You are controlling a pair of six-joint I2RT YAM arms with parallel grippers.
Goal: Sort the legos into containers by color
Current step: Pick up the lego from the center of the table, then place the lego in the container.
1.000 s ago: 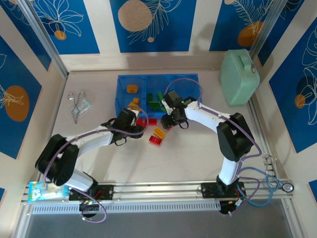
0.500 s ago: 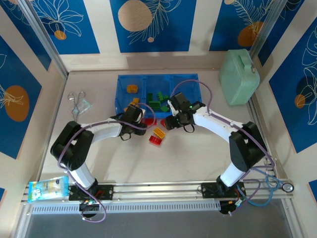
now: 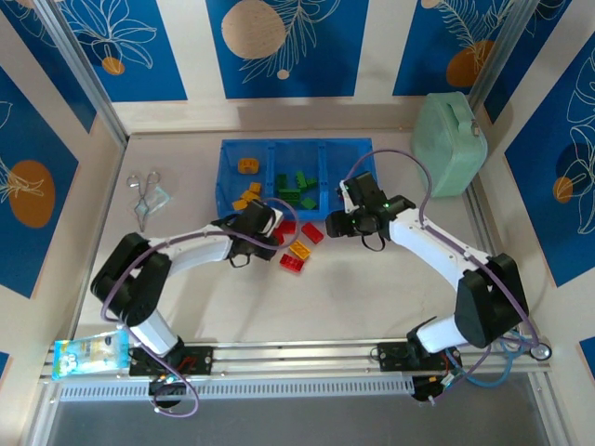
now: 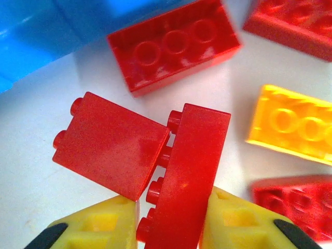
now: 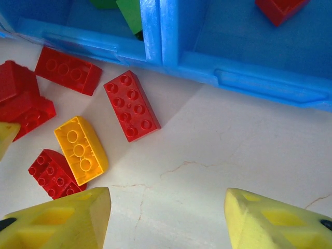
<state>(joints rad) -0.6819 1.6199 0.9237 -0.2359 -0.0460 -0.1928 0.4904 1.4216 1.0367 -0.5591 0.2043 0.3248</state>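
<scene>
My left gripper (image 3: 271, 227) (image 4: 174, 228) is shut on a red lego (image 4: 192, 171) standing on edge between its yellow fingers, just in front of the blue tray (image 3: 228, 177). A second red lego (image 4: 111, 150) leans against the held one. Around it lie another red lego (image 4: 174, 44) and a yellow one (image 4: 295, 124). My right gripper (image 3: 337, 226) (image 5: 166, 218) stands open over bare table, right of the pile: a red lego (image 5: 131, 105), a yellow lego (image 5: 81, 150) and more red ones (image 5: 52, 174). The containers hold yellow legos (image 3: 247, 165) on the left, green legos (image 3: 297, 184) in the middle and a red lego (image 5: 280, 8) on the right.
A mint green handled case (image 3: 449, 144) stands at the back right beside the tray. Scissors (image 3: 144, 190) lie at the left of the table. A small packet (image 3: 88, 353) sits by the left arm's base. Open table lies in front of the pile.
My left gripper has moved in towards the tray's front and shut on a red lego. My right arm has swung to the right, off the pile, uncovering a red lego.
</scene>
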